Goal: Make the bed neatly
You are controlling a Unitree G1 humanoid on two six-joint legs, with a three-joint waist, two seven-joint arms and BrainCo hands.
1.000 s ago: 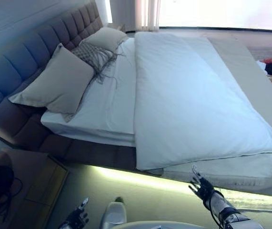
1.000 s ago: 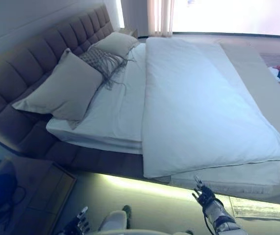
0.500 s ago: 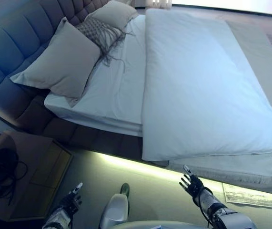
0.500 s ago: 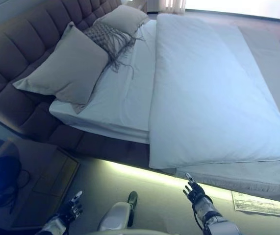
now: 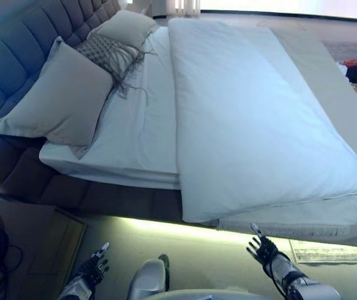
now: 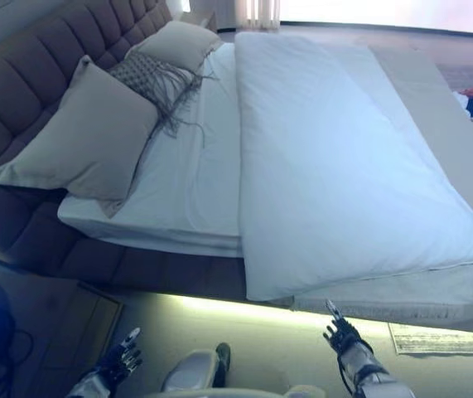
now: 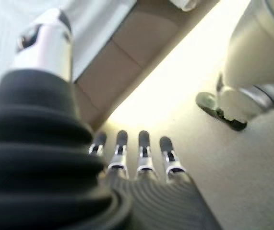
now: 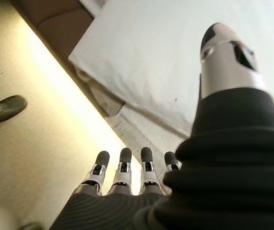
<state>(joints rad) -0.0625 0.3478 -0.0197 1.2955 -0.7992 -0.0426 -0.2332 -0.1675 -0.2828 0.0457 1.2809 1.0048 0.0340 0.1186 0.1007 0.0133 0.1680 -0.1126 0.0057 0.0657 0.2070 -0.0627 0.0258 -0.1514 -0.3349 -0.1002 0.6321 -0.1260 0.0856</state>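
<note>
A bed with a white sheet [image 5: 142,134] stands before me. A white duvet [image 5: 253,125] lies flat over its right part, its near corner [image 5: 194,215] hanging over the bed's side. A large beige pillow [image 5: 56,100], a fringed grey cushion [image 5: 109,55] and a second beige pillow [image 5: 127,26] lean by the tufted headboard [image 5: 15,56]. My left hand [image 5: 94,269] is low over the floor, fingers straight and empty. My right hand [image 5: 262,249] is open just below the duvet's edge, apart from it; the duvet also shows in the right wrist view [image 8: 151,62].
A wooden nightstand [image 5: 37,250] stands at the lower left. A lit strip [image 5: 184,228] runs under the bed's side. A patterned rug lies on the floor at the right. A basket of clothes [image 5: 356,75] stands beyond the bed.
The camera has shifted, so the bed sits differently in view. Both hands stay low and open beside the bed; the right hand is about as far from the duvet's edge.
</note>
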